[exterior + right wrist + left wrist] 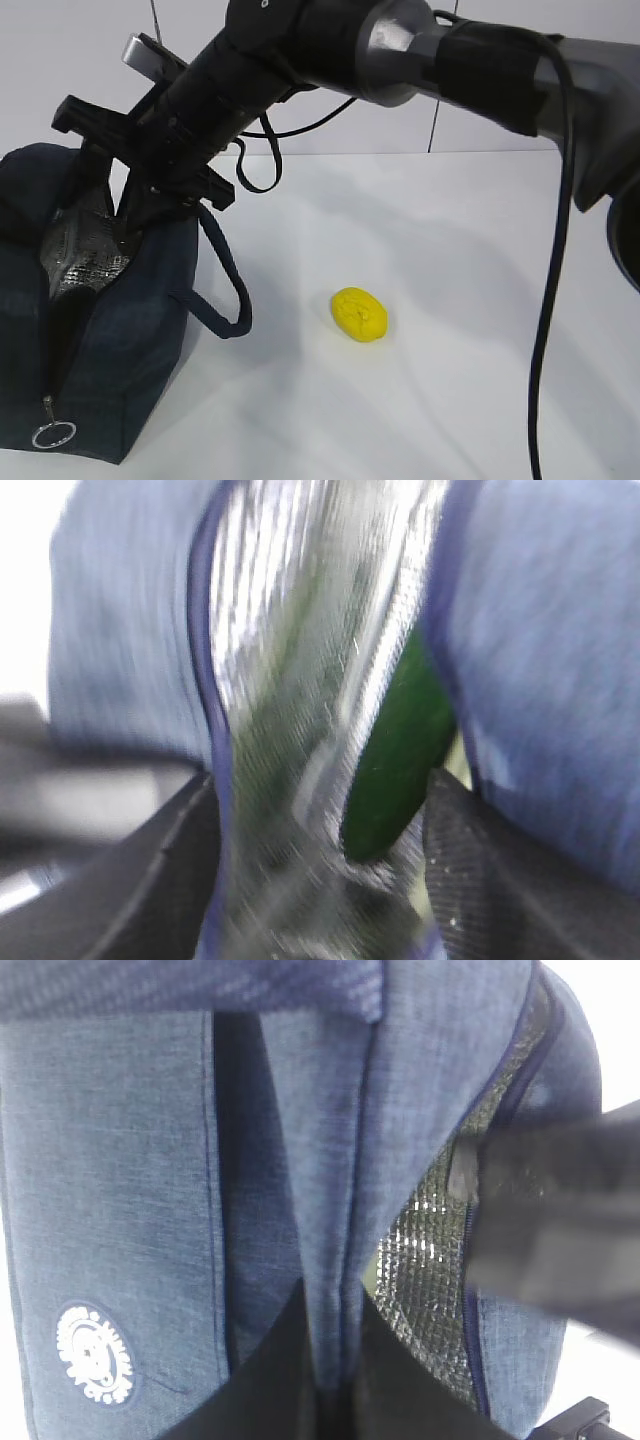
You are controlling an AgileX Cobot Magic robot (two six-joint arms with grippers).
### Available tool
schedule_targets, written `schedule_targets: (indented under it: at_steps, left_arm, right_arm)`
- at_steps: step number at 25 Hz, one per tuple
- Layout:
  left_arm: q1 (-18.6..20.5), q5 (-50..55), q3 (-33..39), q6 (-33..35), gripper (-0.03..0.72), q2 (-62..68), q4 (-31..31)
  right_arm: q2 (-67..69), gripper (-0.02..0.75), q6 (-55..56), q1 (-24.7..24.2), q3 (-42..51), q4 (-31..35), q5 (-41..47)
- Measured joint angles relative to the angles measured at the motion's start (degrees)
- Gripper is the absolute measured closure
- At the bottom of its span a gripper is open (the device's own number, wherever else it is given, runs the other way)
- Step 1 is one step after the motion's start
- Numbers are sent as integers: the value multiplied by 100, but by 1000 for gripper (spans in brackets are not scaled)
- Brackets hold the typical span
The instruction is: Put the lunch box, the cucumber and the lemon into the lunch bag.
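The navy lunch bag [130, 340] stands at the left with its top unzipped and its silver lining showing. My right gripper [125, 215] reaches across into the opening. In the blurred right wrist view its fingers stand wide apart [320, 880]. The dark green cucumber [400, 750] lies inside the bag [540, 630], against the right finger and apart from the left one. My left gripper [335, 1390] is shut on a fold of the bag's fabric [120, 1160] beside the opening. The yellow lemon [360, 314] lies on the table to the right of the bag. The lunch box is hidden.
A loop handle [225, 290] hangs off the bag's right side toward the lemon. The zipper's ring pull [52, 434] dangles at the bag's near end. The right arm's black cable [550, 300] hangs over the right of the white table [450, 400].
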Motion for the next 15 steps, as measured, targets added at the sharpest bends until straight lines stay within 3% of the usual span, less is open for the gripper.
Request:
schedule_targets:
  at_steps: [6,15]
  left_arm:
    - [0,0,0,35,692,0,0]
    - [0,37,0,60,692,0,0]
  right_arm:
    - [0,274,-260,0,0,10,164]
    - [0,297,-588,-304,-214,95,1122]
